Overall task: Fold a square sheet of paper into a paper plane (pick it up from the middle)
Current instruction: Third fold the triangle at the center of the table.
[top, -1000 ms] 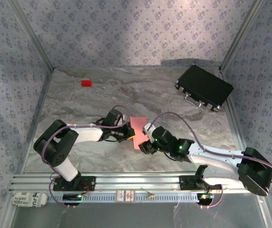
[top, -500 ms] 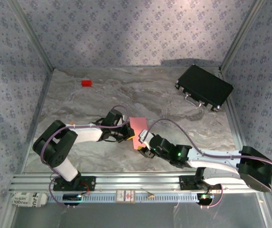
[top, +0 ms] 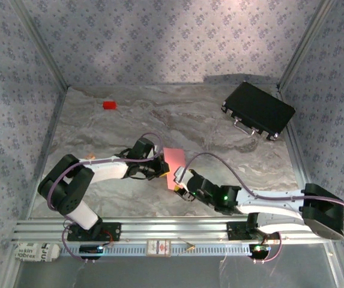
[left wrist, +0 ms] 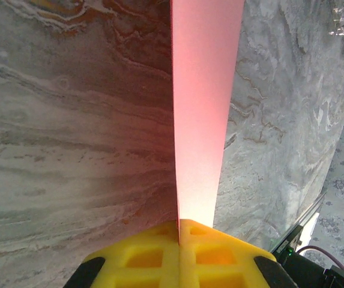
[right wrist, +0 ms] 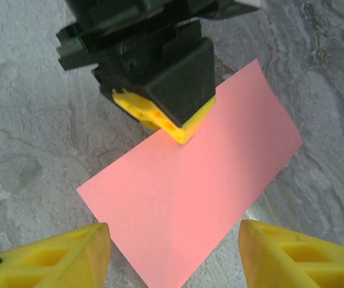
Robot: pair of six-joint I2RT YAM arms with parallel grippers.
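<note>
Two arms meet near the middle of the marble-patterned table point(top: 99, 132), with the salmon-pink sheet point(top: 173, 161) between them. The left gripper point(top: 159, 169) is clamped on the sheet: in the left wrist view its yellow fingers point(left wrist: 214, 255) are pressed together with the paper running out from between them, seen almost edge-on as a narrow pink strip. In the right wrist view the same closed tips bite one long edge of the sheet at about its middle, and a faint crease runs across the paper from that spot. There the sheet looks like a slanted rectangle above the table, a shadow beneath it; whether any corner touches the surface cannot be told. The right gripper point(top: 178, 187) is spread wide and holds nothing. Its two yellow fingers point(right wrist: 69, 255) stand on either side of the sheet's nearest corner, apart from the paper. A small red block point(top: 109, 105) lies far off at the back left, and a black case point(top: 258, 110) sits at the back right.
</note>
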